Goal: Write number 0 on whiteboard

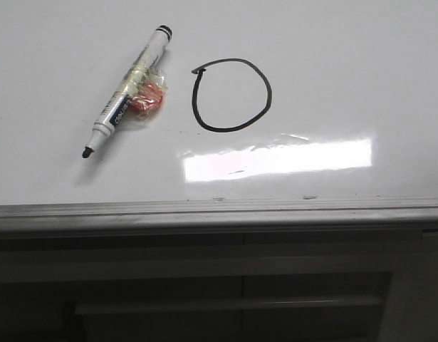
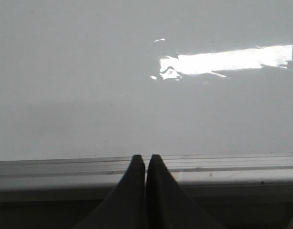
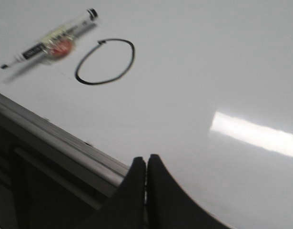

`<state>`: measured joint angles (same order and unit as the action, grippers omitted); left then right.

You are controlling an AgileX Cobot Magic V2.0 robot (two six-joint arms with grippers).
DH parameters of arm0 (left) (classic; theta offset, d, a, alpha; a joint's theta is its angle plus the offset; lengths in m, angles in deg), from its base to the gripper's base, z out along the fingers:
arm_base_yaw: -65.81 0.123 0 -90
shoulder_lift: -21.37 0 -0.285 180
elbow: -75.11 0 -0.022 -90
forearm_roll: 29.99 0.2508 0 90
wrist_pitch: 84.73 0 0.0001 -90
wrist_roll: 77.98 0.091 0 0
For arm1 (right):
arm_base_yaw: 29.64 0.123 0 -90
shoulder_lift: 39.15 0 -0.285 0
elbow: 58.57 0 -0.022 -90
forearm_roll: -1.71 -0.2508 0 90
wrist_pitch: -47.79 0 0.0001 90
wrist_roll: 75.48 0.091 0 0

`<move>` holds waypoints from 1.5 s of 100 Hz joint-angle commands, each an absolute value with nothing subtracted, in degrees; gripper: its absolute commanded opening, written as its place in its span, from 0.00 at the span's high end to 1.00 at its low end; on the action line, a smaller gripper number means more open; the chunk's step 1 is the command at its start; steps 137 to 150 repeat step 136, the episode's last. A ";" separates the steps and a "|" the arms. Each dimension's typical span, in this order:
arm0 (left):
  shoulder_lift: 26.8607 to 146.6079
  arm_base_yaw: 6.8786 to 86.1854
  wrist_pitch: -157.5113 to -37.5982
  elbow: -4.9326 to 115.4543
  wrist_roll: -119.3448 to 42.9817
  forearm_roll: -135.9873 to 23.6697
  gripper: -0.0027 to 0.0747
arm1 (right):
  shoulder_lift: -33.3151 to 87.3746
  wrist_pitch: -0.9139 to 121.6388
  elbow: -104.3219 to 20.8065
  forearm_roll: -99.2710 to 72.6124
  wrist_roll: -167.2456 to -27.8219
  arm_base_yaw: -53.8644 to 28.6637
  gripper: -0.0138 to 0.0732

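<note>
Glossy white whiteboard [image 1: 347, 71] lies flat, ribbed grey metal rail [image 1: 219, 210] along its near edge. The number 0 [image 1: 231, 95], a thin black roughly round ring, sits mid-board. Just left of it lies an uncapped marker [image 1: 126, 92], tilted, with crinkly clear wrap and an orange lump. Left gripper [image 2: 145, 162] and right gripper [image 3: 146, 164]: dark fingers clenched together, grasping nothing, over the rail.

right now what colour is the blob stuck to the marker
Orange-red blob under clear wrap on the marker; clearest in the front view.
</note>
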<state>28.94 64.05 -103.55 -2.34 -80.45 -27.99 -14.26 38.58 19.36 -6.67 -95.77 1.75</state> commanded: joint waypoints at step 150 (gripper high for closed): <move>27.36 64.17 -100.73 -4.13 -80.56 -28.70 0.99 | -33.06 64.94 20.04 5.36 -90.21 -16.24 0.91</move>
